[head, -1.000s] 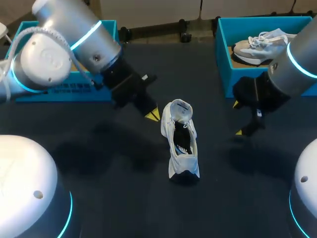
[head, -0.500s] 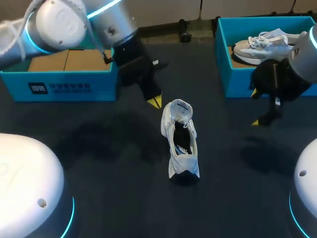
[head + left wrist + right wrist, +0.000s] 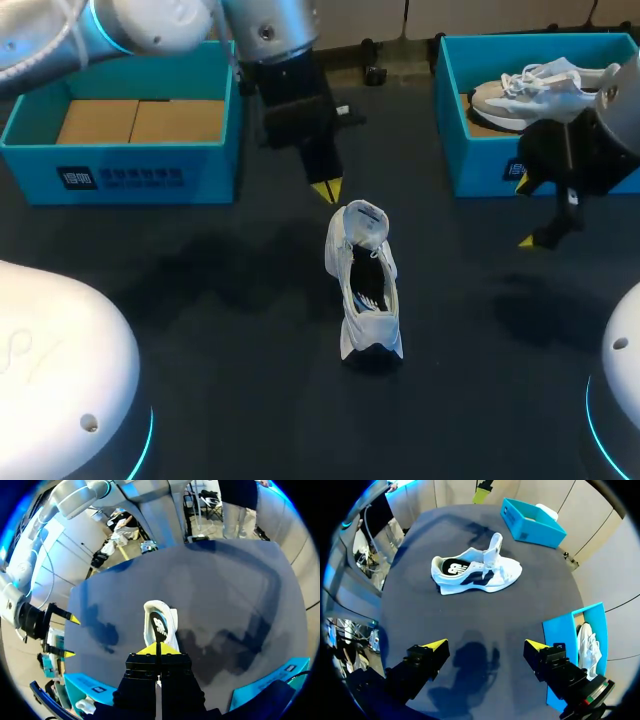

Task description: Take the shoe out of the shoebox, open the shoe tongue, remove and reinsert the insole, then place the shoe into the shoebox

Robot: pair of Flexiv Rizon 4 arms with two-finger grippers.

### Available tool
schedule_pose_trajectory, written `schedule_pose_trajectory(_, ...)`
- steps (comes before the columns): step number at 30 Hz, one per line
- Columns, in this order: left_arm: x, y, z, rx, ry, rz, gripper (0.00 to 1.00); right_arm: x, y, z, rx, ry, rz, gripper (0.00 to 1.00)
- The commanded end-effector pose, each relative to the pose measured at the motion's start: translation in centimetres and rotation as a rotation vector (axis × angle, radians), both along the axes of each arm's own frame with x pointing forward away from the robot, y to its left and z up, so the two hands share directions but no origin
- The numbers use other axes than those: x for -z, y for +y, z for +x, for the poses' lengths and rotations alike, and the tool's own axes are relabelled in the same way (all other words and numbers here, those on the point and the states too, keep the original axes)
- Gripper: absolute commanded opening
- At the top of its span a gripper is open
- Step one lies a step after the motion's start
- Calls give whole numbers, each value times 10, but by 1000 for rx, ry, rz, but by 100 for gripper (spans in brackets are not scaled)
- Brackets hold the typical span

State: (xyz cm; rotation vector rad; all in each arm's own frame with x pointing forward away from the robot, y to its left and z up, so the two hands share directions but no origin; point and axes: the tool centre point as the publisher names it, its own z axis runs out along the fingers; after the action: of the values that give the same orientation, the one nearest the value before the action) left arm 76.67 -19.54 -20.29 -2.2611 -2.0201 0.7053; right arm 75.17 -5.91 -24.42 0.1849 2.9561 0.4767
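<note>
item: white low sneaker with dark side panels (image 3: 365,285), standing out on the dark table (image 3: 200,300), tongue (image 3: 495,542) raised, printed insole (image 3: 455,567) seated inside. step judged: insole removal, best done by pinning the sneaker with one claw while the other pinches the insole's heel edge and peels it up slowly. left claw (image 3: 326,189): yellow tips pressed together, empty, touching nothing, sneaker just ahead. right claw (image 3: 524,212): fingers spread wide, empty, sneaker well ahead, teal shoebox (image 3: 452,120) with a second shoe (image 3: 530,90) beside it.

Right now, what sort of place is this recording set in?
Probably a robot lab bench: left gripper and right gripper over a dark table, a white shoe, a teal shoebox and a second shoebox.
</note>
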Motion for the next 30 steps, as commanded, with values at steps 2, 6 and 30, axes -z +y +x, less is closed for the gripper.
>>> schedule_pose_trajectory(2, 13, -20, 6, 79, -31, 115, 0, 1, 0, -1, 2, -2, -2, 100)
schedule_pose_trajectory(6, 23, -24, 7, 94, -50, 124, 0, 1, 0, -1, 2, -2, -2, 100)
schedule_pose_trajectory(30, 88, -33, -27, 12, -91, 248, 0, 1, 0, -1, 2, -2, -2, 100)
